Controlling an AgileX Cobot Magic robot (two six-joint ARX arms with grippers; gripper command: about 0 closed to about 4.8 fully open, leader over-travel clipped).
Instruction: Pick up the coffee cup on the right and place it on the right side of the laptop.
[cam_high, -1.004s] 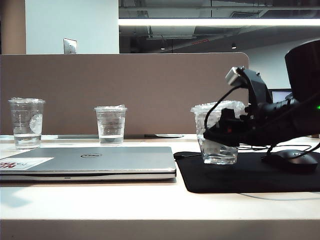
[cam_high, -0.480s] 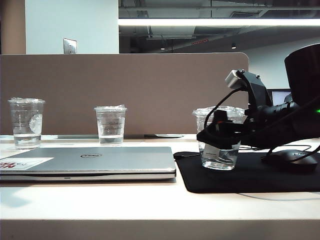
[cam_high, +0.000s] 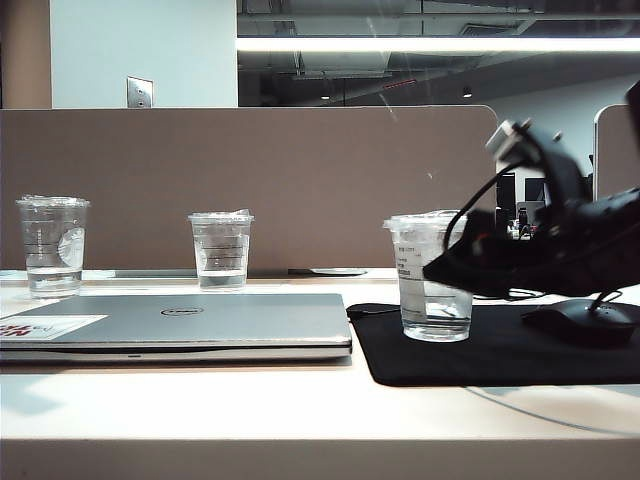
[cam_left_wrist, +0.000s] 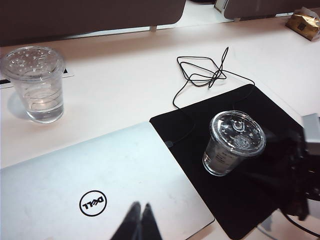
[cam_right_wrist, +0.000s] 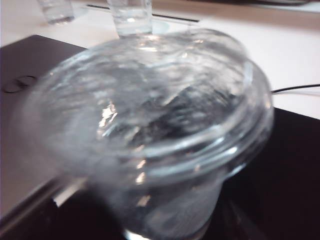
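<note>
The coffee cup (cam_high: 432, 278), clear with a crinkly lid and a white printed label, stands upright on the black mouse pad (cam_high: 500, 355), just right of the closed silver Dell laptop (cam_high: 180, 320). My right gripper (cam_high: 446, 272) hangs at the cup's right side, a little above the pad, open and holding nothing. In the right wrist view the blurred cup (cam_right_wrist: 150, 125) fills the picture and hides most of the fingers. In the left wrist view the cup (cam_left_wrist: 234, 142) stands free on the pad. My left gripper (cam_left_wrist: 140, 220) hovers shut over the laptop lid (cam_left_wrist: 100, 170).
Two other clear cups (cam_high: 53, 245) (cam_high: 221, 250) stand behind the laptop along a brown partition (cam_high: 250, 180). A black mouse (cam_high: 585, 320) lies on the pad right of the coffee cup, under the right arm. A thin black cable (cam_left_wrist: 200, 75) is looped on the white table beyond the pad.
My right gripper opened off the coffee cup and drew back to the right. The cup now stands alone on the pad with its label showing. The left arm kept still.
</note>
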